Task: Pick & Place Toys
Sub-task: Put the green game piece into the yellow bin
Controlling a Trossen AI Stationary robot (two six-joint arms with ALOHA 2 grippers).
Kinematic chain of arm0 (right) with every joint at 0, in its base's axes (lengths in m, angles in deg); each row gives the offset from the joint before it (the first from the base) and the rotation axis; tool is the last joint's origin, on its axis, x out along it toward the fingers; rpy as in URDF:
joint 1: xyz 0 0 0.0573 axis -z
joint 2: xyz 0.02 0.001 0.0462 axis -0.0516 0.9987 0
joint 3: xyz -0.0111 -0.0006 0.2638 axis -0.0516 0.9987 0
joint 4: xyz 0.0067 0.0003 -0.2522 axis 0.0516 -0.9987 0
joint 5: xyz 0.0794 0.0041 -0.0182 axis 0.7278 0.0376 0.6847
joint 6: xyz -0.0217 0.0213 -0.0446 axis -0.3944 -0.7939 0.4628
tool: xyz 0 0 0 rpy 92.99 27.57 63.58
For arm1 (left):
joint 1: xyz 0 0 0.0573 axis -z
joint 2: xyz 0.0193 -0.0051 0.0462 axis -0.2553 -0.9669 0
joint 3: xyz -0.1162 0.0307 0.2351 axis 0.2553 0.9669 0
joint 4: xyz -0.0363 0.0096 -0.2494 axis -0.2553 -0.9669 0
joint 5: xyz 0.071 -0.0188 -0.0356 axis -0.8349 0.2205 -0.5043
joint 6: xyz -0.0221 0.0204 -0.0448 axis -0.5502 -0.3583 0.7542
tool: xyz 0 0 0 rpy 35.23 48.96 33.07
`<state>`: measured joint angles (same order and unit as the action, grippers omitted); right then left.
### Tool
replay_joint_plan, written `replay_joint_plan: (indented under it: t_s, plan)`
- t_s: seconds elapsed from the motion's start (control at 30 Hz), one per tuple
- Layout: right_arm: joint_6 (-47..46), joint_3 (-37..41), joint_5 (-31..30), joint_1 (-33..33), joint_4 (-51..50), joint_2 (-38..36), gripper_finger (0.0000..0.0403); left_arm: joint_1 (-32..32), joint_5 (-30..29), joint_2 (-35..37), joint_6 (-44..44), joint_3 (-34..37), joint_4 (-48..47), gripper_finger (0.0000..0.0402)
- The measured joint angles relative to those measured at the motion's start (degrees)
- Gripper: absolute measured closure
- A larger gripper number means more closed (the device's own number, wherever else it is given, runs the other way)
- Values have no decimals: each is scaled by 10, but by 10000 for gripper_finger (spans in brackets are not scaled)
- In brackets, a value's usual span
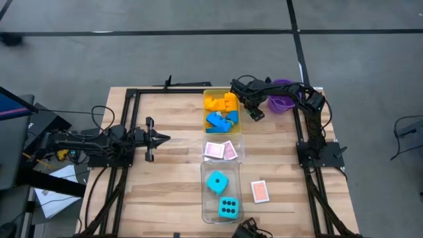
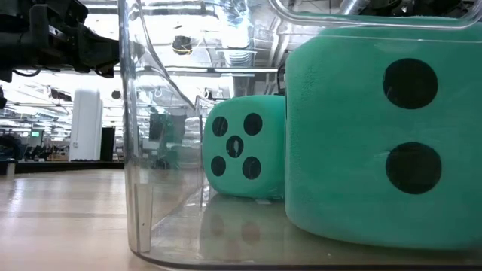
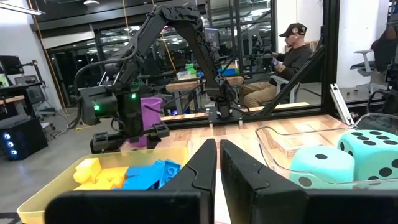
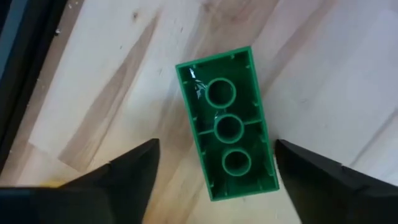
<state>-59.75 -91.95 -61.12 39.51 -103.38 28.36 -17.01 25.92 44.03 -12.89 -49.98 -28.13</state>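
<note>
The left pincer (image 1: 164, 138) hovered at the nine o'clock side of the tabletop (image 1: 172, 198), clenched on nothing, its fingers (image 3: 205, 165) pressed together and pointing toward three o'clock at the row of trays. In the middle, the yellow-tinted tray (image 1: 206, 123) at twelve o'clock held yellow bricks (image 1: 220, 102) and blue bricks (image 1: 221, 119). Below it a clear tray (image 1: 239, 153) carried two pink-backed playing cards (image 1: 221, 150), and the clear tray (image 1: 205, 201) toward six o'clock held two cyan black-dotted dice (image 1: 217, 182), one beyond the other. A loose playing card (image 1: 260, 191) lay on the wood at about five o'clock, just beside that tray.

Toward one o'clock the right pincer (image 1: 254, 111) hung just beside the yellow-tinted tray, near the purple bucket (image 1: 283, 102). Its fingers (image 4: 134, 165) stood released, spread wide to either side of a green brick (image 4: 228, 127). The brick lay upside down on the tabletop, hollow underside and three tubes facing up, its long axis running between the fingers, slightly skewed; neither finger touched it.
</note>
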Motion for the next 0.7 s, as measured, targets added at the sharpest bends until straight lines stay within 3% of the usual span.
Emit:
replay_joint_plan:
  t_s: [0.13, 0.3, 0.7]
  plan:
    - [7, 0, 2, 0, 3, 0, 154, 0, 0, 0, 0, 0, 0, 385]
    - [2, -1, 1, -3, 7, 1, 274, 0, 0, 0, 0, 0, 0, 385]
    - [-37, 1, -25, -29, -29, -28, 270, 0, 0, 0, 0, 0, 0, 385]
